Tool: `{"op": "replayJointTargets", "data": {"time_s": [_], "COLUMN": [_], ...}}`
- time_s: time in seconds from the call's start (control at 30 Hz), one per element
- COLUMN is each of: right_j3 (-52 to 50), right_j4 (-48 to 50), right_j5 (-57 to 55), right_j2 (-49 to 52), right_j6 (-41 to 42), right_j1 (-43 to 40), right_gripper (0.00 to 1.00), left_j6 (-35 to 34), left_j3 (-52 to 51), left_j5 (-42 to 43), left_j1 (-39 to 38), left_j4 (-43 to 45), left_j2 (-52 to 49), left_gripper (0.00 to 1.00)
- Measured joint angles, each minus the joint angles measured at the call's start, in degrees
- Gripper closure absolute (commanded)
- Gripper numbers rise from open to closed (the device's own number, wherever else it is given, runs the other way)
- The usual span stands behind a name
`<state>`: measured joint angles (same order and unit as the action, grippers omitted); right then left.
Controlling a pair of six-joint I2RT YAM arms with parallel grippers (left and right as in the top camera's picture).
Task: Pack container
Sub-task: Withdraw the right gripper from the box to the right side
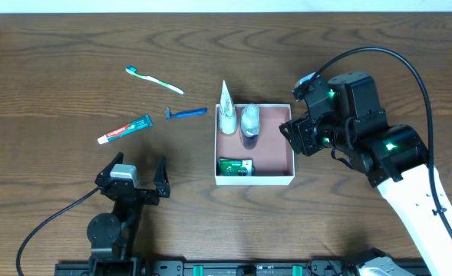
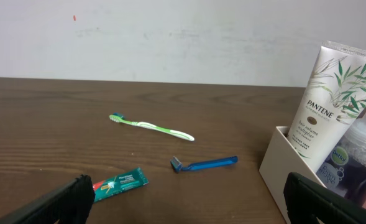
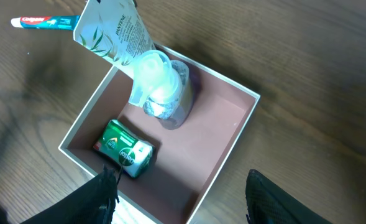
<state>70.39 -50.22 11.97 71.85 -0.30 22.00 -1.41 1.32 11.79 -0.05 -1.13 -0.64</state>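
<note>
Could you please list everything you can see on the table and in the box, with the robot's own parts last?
table: one, dark brown wood, under everything
container: one, white walls, pink-brown inside, table centre
Pantene tube: one, white with green leaves, upright in container's far left corner
clear bottle: one, clear, in container beside the tube
green packet: one, green, container's near left corner
toothbrush: one, green and white, table, far left
razor: one, blue, just left of container
toothpaste tube: one, green, white, red, left of razor
left gripper: one, black, open, near edge
right gripper: one, black, open, above container
</note>
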Motion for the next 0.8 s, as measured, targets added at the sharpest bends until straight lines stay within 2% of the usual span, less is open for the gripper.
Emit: {"op": "replayJointTargets", "data": {"time_s": [0.4,0.8], "right_j3": [0.0,0.0], "right_j4": [-4.2,-4.98], "right_j5": [-2.1,-8.2], "right_j2": [6.32,12.96], "right_j6": [0.79,5.75], "right_j1": [0.0,0.0], "right_gripper": [0.36,0.35], "left_j6": [0.0,0.0], "left_j3": [0.0,0.0], "left_j5": [0.0,0.0], "left_j1": [0.0,0.0], "left_j4": [0.0,0.0], "left_j2": [0.0,0.0], "left_gripper": [0.02,0.02]}}
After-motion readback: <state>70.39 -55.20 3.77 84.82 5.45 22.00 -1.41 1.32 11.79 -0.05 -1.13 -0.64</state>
